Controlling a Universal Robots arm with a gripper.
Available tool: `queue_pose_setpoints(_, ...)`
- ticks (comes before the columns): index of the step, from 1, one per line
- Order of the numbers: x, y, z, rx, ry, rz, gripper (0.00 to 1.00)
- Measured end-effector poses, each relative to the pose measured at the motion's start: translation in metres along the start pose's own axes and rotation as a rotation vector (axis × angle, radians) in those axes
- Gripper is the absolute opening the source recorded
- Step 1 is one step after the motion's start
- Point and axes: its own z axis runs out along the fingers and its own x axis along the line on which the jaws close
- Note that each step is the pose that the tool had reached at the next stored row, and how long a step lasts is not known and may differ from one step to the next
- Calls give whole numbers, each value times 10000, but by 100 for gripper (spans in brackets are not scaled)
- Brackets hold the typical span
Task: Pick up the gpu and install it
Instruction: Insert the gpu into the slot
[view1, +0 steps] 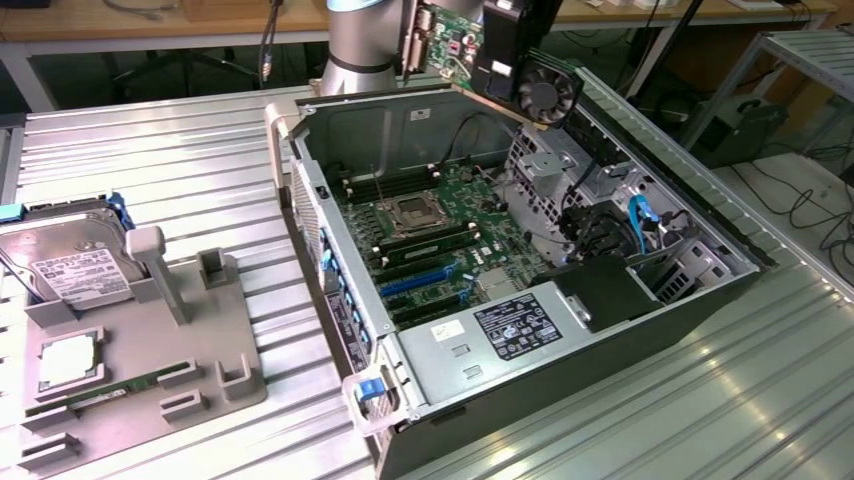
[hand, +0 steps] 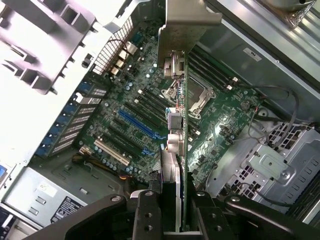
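**gpu (view1: 497, 62) up, held over pc case (view1: 694, 290)**

Claw (hand: 175, 200) is part-closed, clamped on the gpu, which hangs edge-down above the open pc case, clear of the mobo (view1: 441, 220). Carry-to-install step, I reckon. Seating needs the card edge lined up w/ a slot; which one, hard to tell.

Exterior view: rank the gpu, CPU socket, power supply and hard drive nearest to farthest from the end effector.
1. gpu, gripped in the end effector
2. CPU socket, inside the case
3. power supply, case's near end
4. hard drive, exterior view's left
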Motion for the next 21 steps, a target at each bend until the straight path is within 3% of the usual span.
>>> queue_pose_setpoints(21,0,0,0,-21,-15,-848,28)
